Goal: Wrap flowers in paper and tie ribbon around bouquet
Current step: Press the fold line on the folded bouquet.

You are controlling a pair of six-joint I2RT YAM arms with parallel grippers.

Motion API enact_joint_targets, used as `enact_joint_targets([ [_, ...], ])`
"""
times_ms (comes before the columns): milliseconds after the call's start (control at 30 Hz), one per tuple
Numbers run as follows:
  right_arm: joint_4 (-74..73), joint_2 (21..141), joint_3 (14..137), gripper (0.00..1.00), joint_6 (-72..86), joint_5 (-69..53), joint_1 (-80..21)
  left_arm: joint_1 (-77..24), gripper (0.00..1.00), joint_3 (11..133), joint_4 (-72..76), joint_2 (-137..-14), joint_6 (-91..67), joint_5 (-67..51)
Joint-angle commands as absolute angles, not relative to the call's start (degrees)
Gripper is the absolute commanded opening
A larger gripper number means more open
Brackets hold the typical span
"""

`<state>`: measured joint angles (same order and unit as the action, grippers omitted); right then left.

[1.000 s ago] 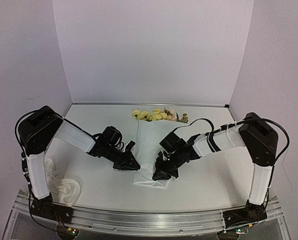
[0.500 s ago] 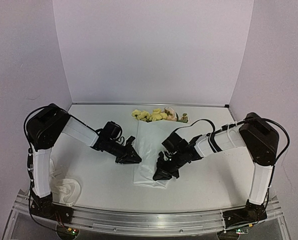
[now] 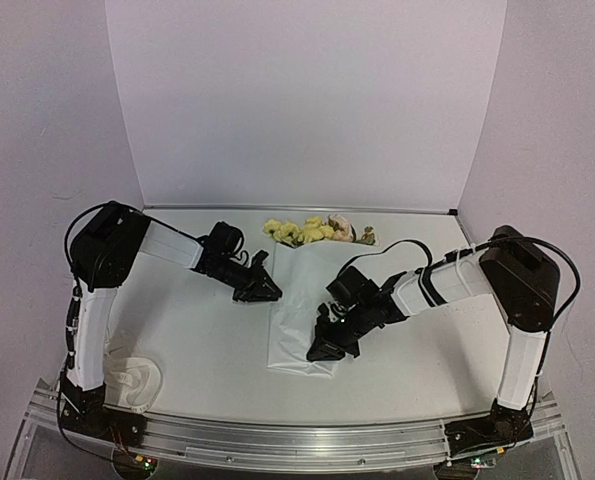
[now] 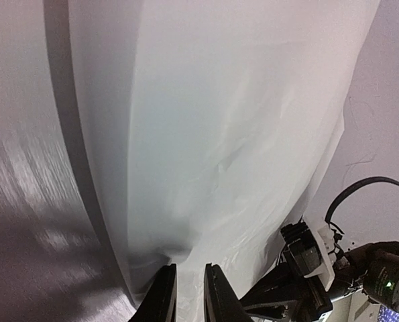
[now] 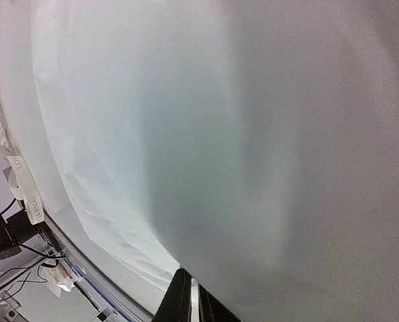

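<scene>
The paper (image 3: 293, 330), a thin white crinkly sheet, looks light, floppy and easily torn; the left gripper (image 3: 271, 294) is part open, its fingertips at the sheet's edge, the right gripper (image 3: 323, 352) is clenched, tips against the sheet

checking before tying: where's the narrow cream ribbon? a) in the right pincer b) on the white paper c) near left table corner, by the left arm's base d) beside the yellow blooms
c: the narrow cream ribbon lies bunched by the left arm's base

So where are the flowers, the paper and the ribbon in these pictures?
flowers (image 3: 312, 231): top view, on the yellow blooms.
paper (image 3: 295, 318): top view, on the bare middle of the sheet.
ribbon (image 5: 25, 194): right wrist view, on the strip with lettering.
</scene>
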<state>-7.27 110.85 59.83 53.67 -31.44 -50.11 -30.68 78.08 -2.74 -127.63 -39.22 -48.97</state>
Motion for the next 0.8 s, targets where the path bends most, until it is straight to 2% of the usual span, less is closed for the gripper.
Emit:
enact_joint_targets([
  [0,-14.34,111.26,57.48,0.04,52.65,-28.57,-49.75,-28.72,0.16,84.44,-4.84,-130.46,-38.92,-49.39],
  [300,-14.32,111.18,57.49,0.04,52.65,-28.68,-49.75,-23.36,0.17,99.48,-7.39,-140.74,-39.54,-49.95],
  [500,-14.29,111.3,57.82,0.04,52.66,-28.51,-49.76,-21.15,0.18,113.91,-9.85,-148.71,-41.13,-50.77],
  [767,-14.32,111.84,57.84,0.04,52.73,-28.22,-49.75,-18.98,0.19,125.78,-7.29,-153.66,-47.12,-51.55],
])
